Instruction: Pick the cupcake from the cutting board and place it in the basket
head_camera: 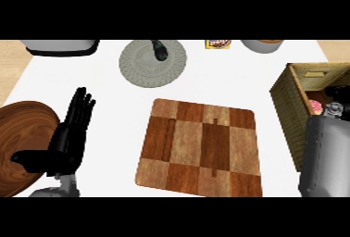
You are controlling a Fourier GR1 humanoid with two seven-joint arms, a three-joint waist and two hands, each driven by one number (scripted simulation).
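Fingers [82, 105] of the left hand [65, 139] stand straight and close together, tips toward the far side, and the thumb [31, 159] juts sideways across a round wooden plate [17, 129]. That hand is spread and holds nothing, resting at the left of my view over the white counter [109, 92]. On the other side I get far less: the right hand [339, 94] shows only as a dark scrap at the right edge, over the basket [290, 99], and I cannot tell whether it is spread or closed round anything. Just beside it, inside the basket, I see a small pink patch that I take for the cupcake [316, 107]. The basket's wall and the grey right forearm [327, 157] cover most of it, so I cannot tell whether it sits on the basket's floor or is held. The basket itself is cut off by the right edge. The cutting board [202, 148] lies in the middle of the counter, well apart from the left hand and near the basket, its chequered wood fully in view. Farther off, a grey round mat [147, 69] bears a dark object [159, 50] I cannot identify. Along the top, a grey-white appliance [61, 46], a small yellow packet [219, 44] and a bowl [262, 45] are all cropped
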